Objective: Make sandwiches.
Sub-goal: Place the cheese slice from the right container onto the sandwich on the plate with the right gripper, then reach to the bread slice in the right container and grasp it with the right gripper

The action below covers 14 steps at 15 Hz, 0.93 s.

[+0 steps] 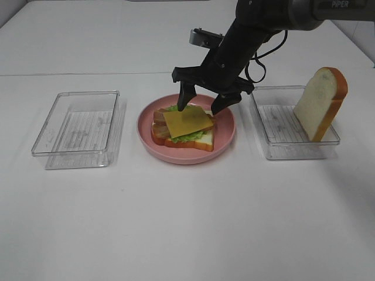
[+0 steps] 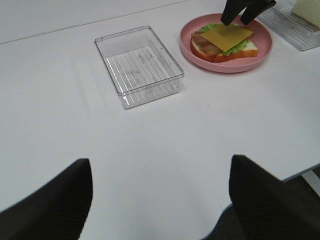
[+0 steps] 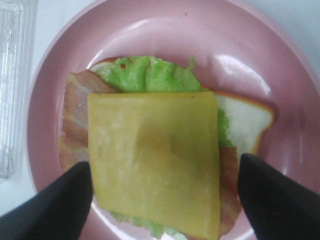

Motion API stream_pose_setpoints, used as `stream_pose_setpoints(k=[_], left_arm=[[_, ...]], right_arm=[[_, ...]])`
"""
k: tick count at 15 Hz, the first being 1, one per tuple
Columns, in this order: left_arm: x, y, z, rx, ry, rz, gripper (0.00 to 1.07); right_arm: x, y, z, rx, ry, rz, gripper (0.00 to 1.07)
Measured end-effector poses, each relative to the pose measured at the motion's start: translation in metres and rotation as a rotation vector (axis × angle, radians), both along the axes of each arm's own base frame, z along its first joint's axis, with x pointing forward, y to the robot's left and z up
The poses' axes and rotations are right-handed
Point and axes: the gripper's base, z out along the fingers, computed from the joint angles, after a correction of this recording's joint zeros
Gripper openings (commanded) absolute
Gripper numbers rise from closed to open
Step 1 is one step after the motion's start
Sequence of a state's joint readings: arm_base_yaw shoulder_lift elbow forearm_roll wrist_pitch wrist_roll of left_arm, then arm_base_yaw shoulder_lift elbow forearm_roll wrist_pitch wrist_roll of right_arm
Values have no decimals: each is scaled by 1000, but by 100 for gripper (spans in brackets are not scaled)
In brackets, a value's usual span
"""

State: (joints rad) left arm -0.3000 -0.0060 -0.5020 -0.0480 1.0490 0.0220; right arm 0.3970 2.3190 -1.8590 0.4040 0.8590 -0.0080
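Note:
On the pink plate (image 1: 225,137) lies an open sandwich stack: a white bread slice (image 3: 245,120), green lettuce (image 3: 145,75), bacon (image 3: 75,115) and a yellow cheese slice (image 1: 187,122) on top. My right gripper (image 1: 200,108) hovers just above the far edge of the cheese, open, with one finger on each side and nothing between them. A second bread slice (image 1: 320,102) leans upright in the right clear tray (image 1: 281,149). My left gripper (image 2: 160,210) is open over bare table, well short of the plate (image 2: 225,65), and does not show in the exterior high view.
An empty clear tray (image 1: 76,126) sits left of the plate, with bare white table in front of all three containers. A seam in the table runs across behind them.

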Motion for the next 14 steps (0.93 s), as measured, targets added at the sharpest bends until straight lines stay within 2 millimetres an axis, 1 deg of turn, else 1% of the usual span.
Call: stream_pose_setpoints(k=[3,5,7,12,14], left_arm=[[0,0,0,0,0,0,73],[0,0,0,0,0,0,73],[0,0,0,0,0,0,73],[0,0,0,0,0,0,73],[0,0,0,0,0,0,73]], right_arm=[[-2,-3,23,-8,-48,13,79],[-8,-10,49,-54,-89,47,79],[-13,-20,72,-133,-134,71,79],[-30,-52,134,-363,-264,38,79],[-35,-67,150,-441,-276,16,79]])
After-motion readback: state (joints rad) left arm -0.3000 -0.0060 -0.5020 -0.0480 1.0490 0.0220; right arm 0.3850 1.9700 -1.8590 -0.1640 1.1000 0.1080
